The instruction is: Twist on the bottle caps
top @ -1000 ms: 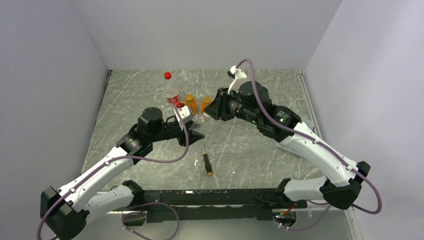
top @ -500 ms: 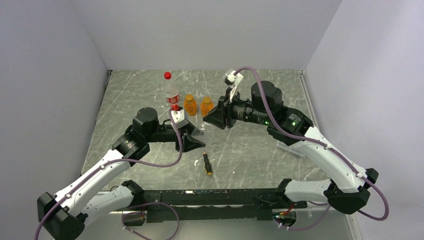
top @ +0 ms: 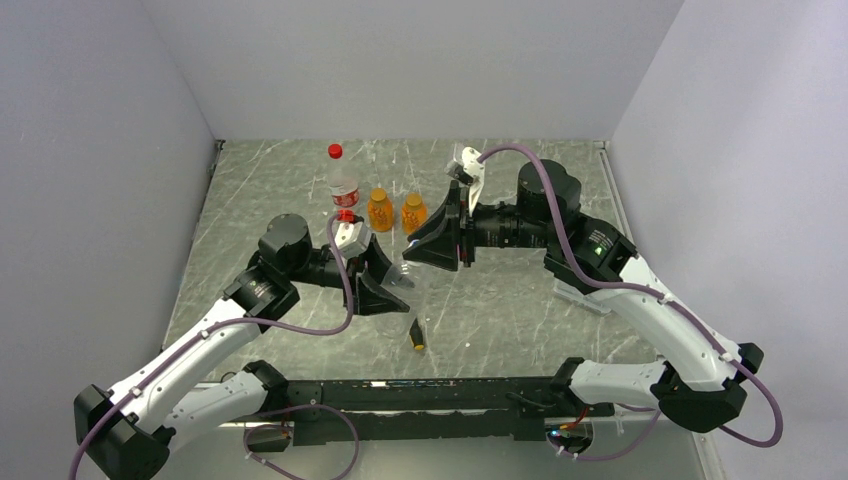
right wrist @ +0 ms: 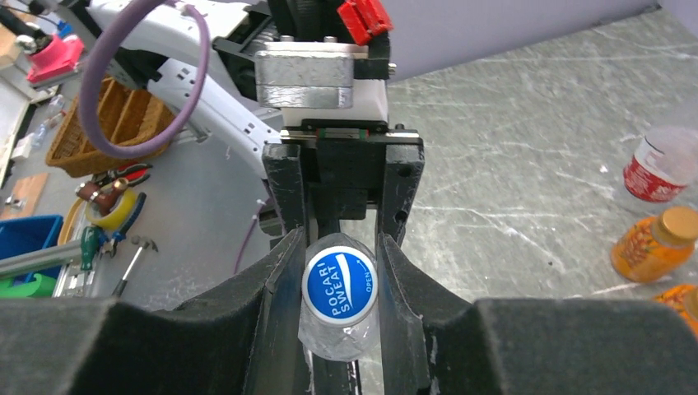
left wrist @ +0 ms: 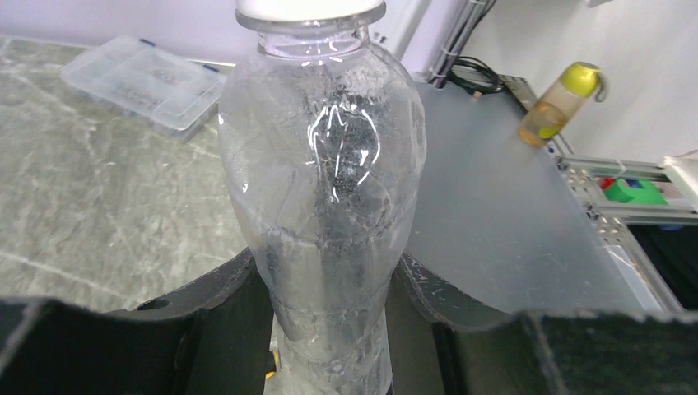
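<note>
Left pincer (left wrist: 329, 284) is clamped round the crumpled clear plastic bottle (left wrist: 325, 189). Since a second ago it has drawn back from the tall red-capped bottle (top: 343, 185) toward the near edge, above the black-and-orange screwdriver (top: 415, 335). Right pincer (right wrist: 339, 247) has followed, its fingers pressed on the round blue-and-white plastic cap (right wrist: 339, 282). The held bottle hangs over mid-table, tilted, neck up and toward the far wall.
</note>
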